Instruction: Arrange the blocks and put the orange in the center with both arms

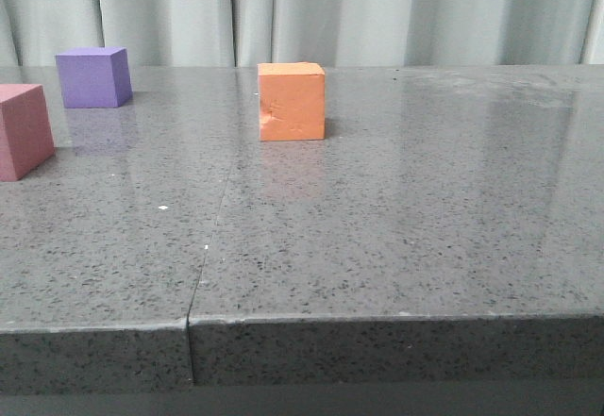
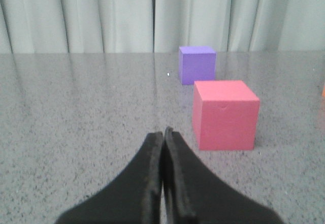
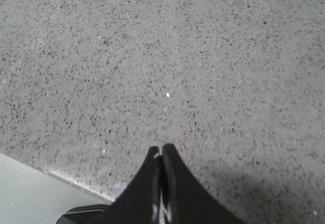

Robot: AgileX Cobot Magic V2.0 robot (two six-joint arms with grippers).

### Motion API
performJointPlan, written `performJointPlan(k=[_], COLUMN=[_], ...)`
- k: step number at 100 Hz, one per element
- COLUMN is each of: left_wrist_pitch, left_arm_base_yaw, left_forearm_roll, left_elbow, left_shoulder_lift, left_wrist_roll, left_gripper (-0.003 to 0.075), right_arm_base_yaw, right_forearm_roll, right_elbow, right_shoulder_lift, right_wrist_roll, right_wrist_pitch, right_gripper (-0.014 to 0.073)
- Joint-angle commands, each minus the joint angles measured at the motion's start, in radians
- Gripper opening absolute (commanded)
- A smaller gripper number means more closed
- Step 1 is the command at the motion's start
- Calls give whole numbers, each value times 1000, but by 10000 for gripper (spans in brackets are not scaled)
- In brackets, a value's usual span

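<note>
From the front, the speckled grey stone table carries three matte foam cubes and neither arm shows: the orange foam cube stands upright a little left of the middle, toward the far side, with a small gouged dent on the face toward the camera; the purple foam cube sits far back at the left, and the pink foam cube lies nearer the camera at the left border, cut off by it. The three are well apart from one another. A thin seam runs from the near edge back across the slab, the near edge drops off squarely, and a pale pleated curtain closes off the far side; the whole right half of the top lies open. In the left wrist view, the left black two-fingered gripper has its dark fingers pressed together, holding nothing, low over bare table; the pink cube stands just beyond and to one side of the tips, the purple cube farther behind it, and a sliver of orange shows at the frame's border. In the right wrist view, the right black gripper is likewise closed on nothing, above bare stone close to the table's edge, with no cube in sight.
</note>
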Motion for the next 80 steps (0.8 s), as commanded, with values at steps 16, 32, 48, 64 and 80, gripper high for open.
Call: performJointPlan(k=[16,32,48,64,80], left_wrist_pitch=[-209,-204,-116,-17,78], left_arm_base_yaw=[4,4,4,4,4], left_forearm_roll=[-9,-64,-85,-85,-81], left_elbow=[35,-6,-103,-228,-366], left_shoulder_lift=[-28,-28,-14,59,190], left_wrist_roll=[-7,-7,-7,-7,-7], left_gripper=[-20,-20,-21,-21,-20], right_arm_base_yaw=[-3,-3,-3,-3,-3], right_forearm_roll=[-6,-6,-6,-7,-7], right_elbow=[83,129,147,148,148], right_shoulder_lift=[-199,-319,-403,-435,-435], right_wrist_roll=[-11,-11,-11,-11,-11], right_wrist_pitch=[-76,-70,-68,-68,-48], right_gripper=[-67,-67,-67,-67,-67])
